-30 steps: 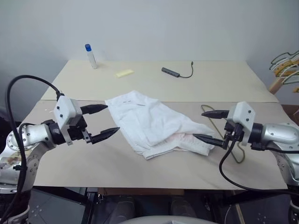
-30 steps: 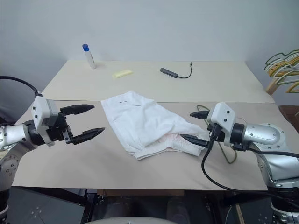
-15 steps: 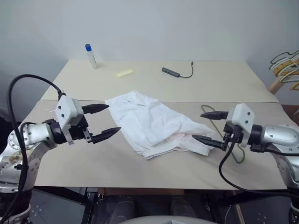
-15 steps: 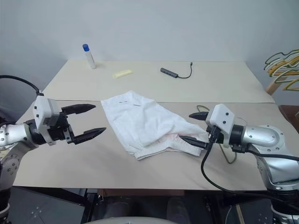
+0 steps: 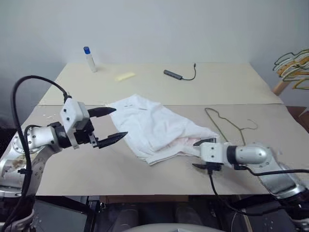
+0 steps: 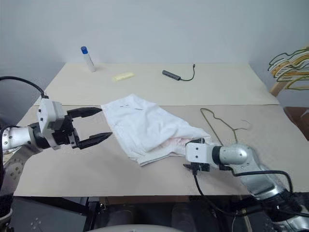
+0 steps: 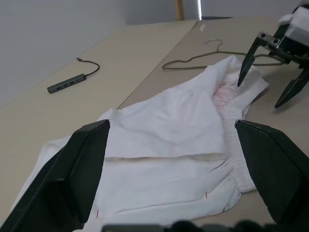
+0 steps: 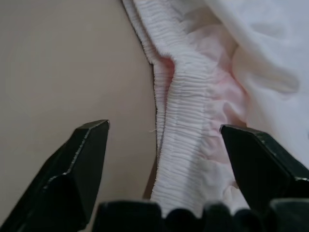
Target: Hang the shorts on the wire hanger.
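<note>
The crumpled white thin-fabric shorts (image 5: 157, 128) lie mid-tabletop, the thin olive-grey wire hanger (image 5: 227, 126) just beside them toward the right edge. Right gripper (image 8: 164, 145) straddles the elastic waistband, jaws apart, nothing grasped. Left gripper (image 5: 110, 125) hovers open. Risk: pinching one layer only, dragging fabric.

The right hand (image 5: 197, 153) has dropped from mid-air at the right of the frame to the worktop (image 5: 96, 174), low and right of centre. It has rolled over and now points down at the gathered waistband of the shorts (image 5: 154, 126), one finger (image 8: 82, 164) over bare worktop and the other over the cloth. With that arm lowered, the wire hanger (image 5: 227, 123) lies partly in view.
</note>
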{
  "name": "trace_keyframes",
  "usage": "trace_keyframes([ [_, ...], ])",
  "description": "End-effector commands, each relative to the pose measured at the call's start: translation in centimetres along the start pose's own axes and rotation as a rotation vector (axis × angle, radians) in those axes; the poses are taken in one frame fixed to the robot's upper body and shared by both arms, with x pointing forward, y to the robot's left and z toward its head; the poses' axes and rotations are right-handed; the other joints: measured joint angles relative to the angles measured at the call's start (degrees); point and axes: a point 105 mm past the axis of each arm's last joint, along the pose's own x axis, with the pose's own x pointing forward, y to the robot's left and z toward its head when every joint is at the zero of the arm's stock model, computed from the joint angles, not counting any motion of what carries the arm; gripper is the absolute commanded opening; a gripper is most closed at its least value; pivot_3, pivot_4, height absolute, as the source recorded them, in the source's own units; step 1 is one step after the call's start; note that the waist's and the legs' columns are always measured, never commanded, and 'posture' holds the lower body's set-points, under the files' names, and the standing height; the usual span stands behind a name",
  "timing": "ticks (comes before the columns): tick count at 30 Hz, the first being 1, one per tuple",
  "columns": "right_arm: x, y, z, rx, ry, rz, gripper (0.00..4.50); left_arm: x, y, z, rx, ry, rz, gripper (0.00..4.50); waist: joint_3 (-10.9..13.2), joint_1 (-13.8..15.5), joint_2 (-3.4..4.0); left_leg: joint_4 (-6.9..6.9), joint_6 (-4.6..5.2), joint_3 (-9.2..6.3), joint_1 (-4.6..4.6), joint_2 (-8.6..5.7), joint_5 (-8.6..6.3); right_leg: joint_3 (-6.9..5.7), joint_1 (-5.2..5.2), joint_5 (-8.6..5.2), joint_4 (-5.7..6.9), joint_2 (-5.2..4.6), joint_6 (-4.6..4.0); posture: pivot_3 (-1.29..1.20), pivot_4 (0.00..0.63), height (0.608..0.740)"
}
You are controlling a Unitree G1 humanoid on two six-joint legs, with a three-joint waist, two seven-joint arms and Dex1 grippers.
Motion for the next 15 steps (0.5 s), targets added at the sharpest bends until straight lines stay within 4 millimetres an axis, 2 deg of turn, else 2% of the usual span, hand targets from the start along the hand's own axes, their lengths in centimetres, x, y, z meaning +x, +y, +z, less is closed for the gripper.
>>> trace_keyframes([
  [1, 0.7, -1.6, -1.7, -0.039, 0.117, -0.063, 2.88, -0.1, 0.1, 0.9, 0.043, -0.023, -0.001, 4.5, -0.02, -0.14, -0.02, 0.0, 0.0, 0.0, 0.0, 0.0, 0.0, 0.01, -0.01, 0.0, 0.0, 0.0, 0.0, -0.08, 0.0, 0.74],
  [4, 1.2, -2.3, -2.7, -0.073, 0.181, -0.073, 1.84, -0.1, 0.0, 0.8, 0.044, -0.021, -0.003, 4.5, -0.1, 0.03, -0.15, 0.0, 0.0, 0.0, 0.04, 0.0, 0.0, 0.01, 0.05, 0.02, 0.0, 0.0, -0.02, -0.07, 0.0, 0.74],
  [9, 0.5, -3.7, -2.2, -0.128, 0.163, -0.084, 0.17, -0.1, 0.0, 0.9, 0.045, -0.025, 0.0, 4.5, -0.12, 0.4, -0.19, 0.0, 0.0, -0.01, 0.07, 0.0, 0.0, -0.02, 0.11, 0.02, 0.0, 0.0, -0.02, -0.07, 0.0, 0.74],
  [12, -1.1, -5.4, -2.5, -0.178, 0.188, -0.119, 0.04, -0.1, 0.0, 0.9, 0.047, -0.026, 0.002, 4.5, -0.11, 0.34, -0.18, 0.0, 0.0, 0.0, 0.06, 0.0, 0.0, 0.0, 0.08, 0.02, -0.01, 0.0, -0.02, -0.07, 0.0, 0.74],
  [15, -3.2, -8.6, -3.4, -0.216, 0.237, -0.225, 0.04, 0.0, 0.0, 0.8, 0.045, -0.029, 0.002, 4.5, -0.11, 0.22, -0.17, 0.0, 0.0, 0.0, 0.03, -0.01, 0.0, 0.0, 0.04, 0.02, -0.01, -0.02, -0.02, -0.08, 0.0, 0.74],
])
